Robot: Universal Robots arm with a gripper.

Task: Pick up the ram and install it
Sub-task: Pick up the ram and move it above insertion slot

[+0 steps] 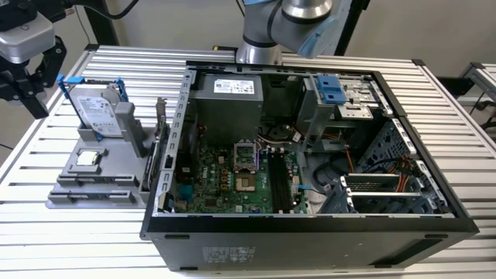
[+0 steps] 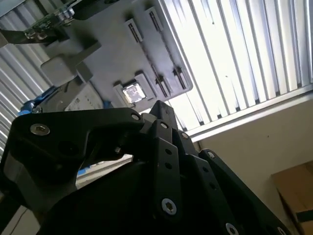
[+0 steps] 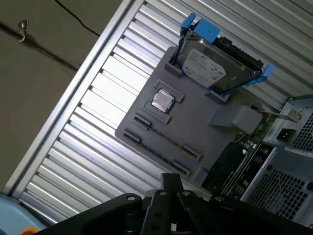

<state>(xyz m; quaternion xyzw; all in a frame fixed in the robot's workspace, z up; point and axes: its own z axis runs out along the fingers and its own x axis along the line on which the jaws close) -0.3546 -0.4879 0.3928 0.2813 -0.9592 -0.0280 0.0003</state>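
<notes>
A thin bluish strip, which I take for the ram (image 1: pixel 93 196), lies along the front slot row of the grey holder (image 1: pixel 81 171) on the table, at the exterior view's left. My gripper (image 1: pixel 29 87) hangs above the table's left edge, high up near the holder, touching nothing. The open computer case (image 1: pixel 310 224) holds the motherboard (image 1: pixel 225 180) with its long black slots (image 1: pixel 277 180). In the first wrist view the holder (image 3: pixel 195 122) lies below the gripper's black linkage (image 3: pixel 166 210). The second wrist view has the holder (image 2: pixel 112 54) beyond the same linkage (image 2: pixel 146 161).
On the holder stand a silver hard drive in a blue frame (image 1: pixel 97 113), a small square chip (image 1: pixel 87 157) and an upright card with a metal bracket (image 1: pixel 159 139). The arm's base (image 1: pixel 259 52) rises behind the case. The slatted table (image 1: pixel 69 232) ends just left of the holder.
</notes>
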